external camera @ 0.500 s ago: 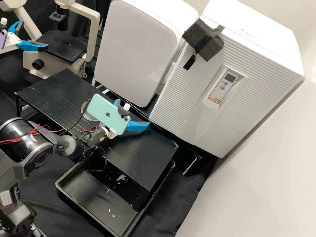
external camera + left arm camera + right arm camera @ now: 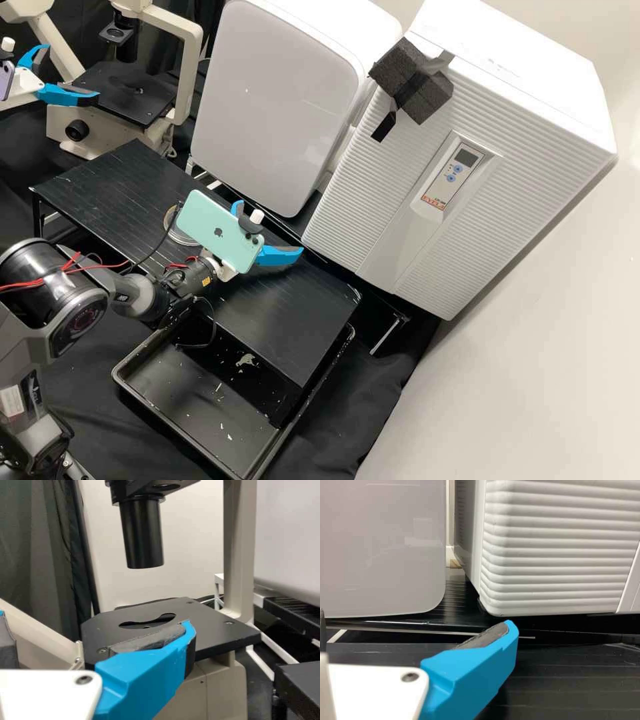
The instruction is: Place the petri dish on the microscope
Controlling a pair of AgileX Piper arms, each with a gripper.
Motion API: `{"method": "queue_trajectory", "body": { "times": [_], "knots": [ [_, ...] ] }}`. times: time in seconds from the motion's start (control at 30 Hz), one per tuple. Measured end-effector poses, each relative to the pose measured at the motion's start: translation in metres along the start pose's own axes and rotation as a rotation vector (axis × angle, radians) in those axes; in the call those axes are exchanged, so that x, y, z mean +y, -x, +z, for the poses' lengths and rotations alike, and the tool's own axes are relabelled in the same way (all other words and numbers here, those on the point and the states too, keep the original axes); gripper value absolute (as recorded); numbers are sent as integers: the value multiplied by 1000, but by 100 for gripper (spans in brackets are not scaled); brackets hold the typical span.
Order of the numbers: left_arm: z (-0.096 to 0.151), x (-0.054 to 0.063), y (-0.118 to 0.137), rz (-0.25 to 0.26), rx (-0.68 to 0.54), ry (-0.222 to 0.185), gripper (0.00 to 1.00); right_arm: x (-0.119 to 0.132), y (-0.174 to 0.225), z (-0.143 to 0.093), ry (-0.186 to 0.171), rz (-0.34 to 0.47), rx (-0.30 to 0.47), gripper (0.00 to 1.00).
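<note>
High view: nothing shifts; white, blue-fingered left gripper (image 2: 73,71) and matching right gripper (image 2: 270,227) gape empty, clear round dish (image 2: 179,236) ungrasped, unplaced.

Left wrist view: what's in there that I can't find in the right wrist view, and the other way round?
Left wrist view: the microscope's black stage, the black tube above it and a dark curtain.
Right wrist view: the ribbed front of a white cabinet.
Both: a smooth pale panel, and an open gripper with blue fingers, the left gripper or right gripper.
</note>
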Motion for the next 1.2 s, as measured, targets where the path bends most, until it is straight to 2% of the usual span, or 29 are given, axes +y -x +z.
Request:
{"method": "queue_trajectory", "body": {
  "times": [0.1,0.2,0.3,0.37,0.47,0.63,0.77,0.9,1.07,1.17,1.2],
  "knots": [
    [12,0,4,-11,-75,25,100,0,0,0,0,0,0,100],
    [31,1,8,-23,-211,34,100,0,0,0,0,0,0,100],
    [51,0,13,-37,-359,65,100,0,0,0,0,0,0,100],
    [63,0,15,-50,-432,65,100,0,0,0,0,0,0,100],
    [82,-1,17,-59,-520,43,100,0,0,0,0,0,0,100],
    [116,3,17,-47,-656,14,100,0,0,0,0,0,0,100],
    [139,-1,16,-66,-764,-20,100,0,0,0,0,0,0,100],
    [156,-13,14,-122,-835,-65,100,0,0,0,0,0,0,100],
    [169,-34,8,-221,-887,-138,100,0,0,0,0,0,0,100],
    [174,-42,2,-267,-908,-151,100,0,0,0,0,0,0,100],
    [176,-44,-1,-279,-910,-134,100,0,0,0,0,0,0,100]
  ]
}}
